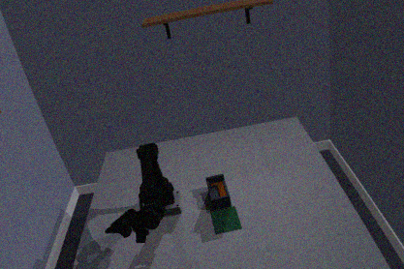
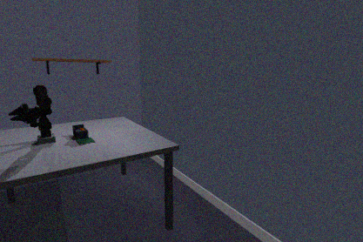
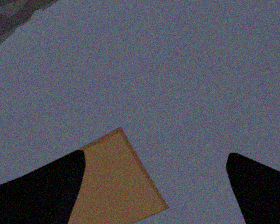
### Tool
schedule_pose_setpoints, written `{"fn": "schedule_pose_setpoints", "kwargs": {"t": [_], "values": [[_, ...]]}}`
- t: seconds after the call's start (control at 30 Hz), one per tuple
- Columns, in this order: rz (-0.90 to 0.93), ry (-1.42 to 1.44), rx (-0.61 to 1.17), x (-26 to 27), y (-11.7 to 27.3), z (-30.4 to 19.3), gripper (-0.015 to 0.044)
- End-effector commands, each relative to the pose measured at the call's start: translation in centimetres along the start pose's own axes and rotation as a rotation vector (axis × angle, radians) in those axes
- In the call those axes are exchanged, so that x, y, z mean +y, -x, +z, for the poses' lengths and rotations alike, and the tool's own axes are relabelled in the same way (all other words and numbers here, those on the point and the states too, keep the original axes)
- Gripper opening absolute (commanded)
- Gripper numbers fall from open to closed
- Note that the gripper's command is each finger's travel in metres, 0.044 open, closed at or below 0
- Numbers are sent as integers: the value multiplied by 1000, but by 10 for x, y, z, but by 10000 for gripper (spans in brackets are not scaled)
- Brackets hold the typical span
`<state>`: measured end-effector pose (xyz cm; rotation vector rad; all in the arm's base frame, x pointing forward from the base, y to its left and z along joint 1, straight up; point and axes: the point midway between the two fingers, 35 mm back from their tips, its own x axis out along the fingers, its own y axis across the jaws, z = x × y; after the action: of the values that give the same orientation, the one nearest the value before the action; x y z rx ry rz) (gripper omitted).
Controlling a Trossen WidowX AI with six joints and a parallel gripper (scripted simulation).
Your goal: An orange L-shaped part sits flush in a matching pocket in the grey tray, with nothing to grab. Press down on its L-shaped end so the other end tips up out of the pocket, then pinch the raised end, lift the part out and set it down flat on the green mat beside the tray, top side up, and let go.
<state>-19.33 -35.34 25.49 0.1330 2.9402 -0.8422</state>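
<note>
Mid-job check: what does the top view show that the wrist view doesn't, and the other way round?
Only the top view: the grey tray with the orange L-shaped part in its pocket, the green mat beside it, and the wooden wall shelf. Only the wrist view: the two dark fingers up close, wide apart with nothing between them. Both: the open gripper, aimed away from the tray, and seemingly one orange wall panel.
</note>
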Motion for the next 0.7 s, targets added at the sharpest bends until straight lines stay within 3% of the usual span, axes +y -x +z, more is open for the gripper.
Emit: {"fn": "schedule_pose_setpoints", "kwargs": {"t": [0.0,0.13,0.27,0.47,0.67], "values": [[-3,-17,-9,-1,1,1,374],[-33,-65,-93,-6,15,10,269],[-96,-100,-250,-12,54,25,180],[-209,-173,-602,-1,162,55,180],[-206,-190,-985,49,278,69,180]]}}
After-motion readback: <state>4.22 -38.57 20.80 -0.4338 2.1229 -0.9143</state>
